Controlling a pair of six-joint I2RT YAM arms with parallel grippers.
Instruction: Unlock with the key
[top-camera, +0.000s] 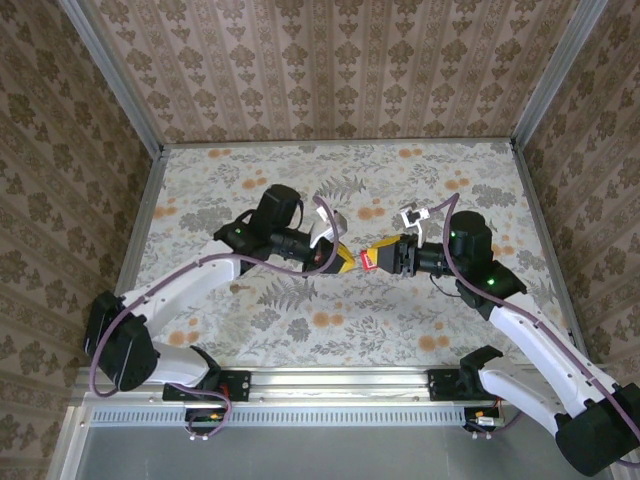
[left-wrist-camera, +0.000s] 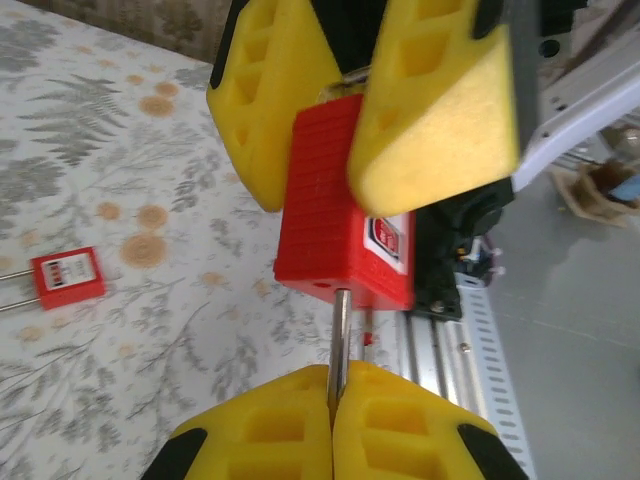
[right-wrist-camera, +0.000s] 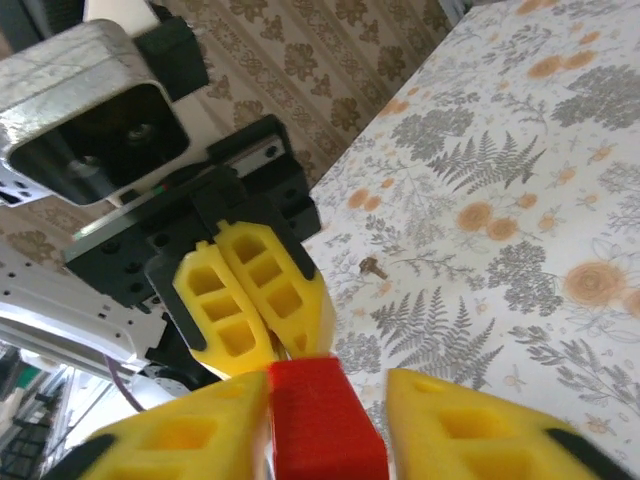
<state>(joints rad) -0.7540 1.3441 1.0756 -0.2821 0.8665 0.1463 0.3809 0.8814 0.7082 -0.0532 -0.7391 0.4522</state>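
Left gripper (left-wrist-camera: 333, 375): mid-table, fingers pressed together on the padlock's shackle.
Shackle: shaft runs straight into the end face of the padlock (left-wrist-camera: 335, 210).
Padlock: red, held off the table (top-camera: 400, 330), just right of the left gripper.
Right gripper (right-wrist-camera: 328, 395): letting go of the padlock's body from the right.
Step in hand: probably handing the padlock over to the left gripper. The left gripper should hold the shackle firm while the right opens and lets go.
Spare padlock (left-wrist-camera: 67, 277): lies apart on the table, farther off.
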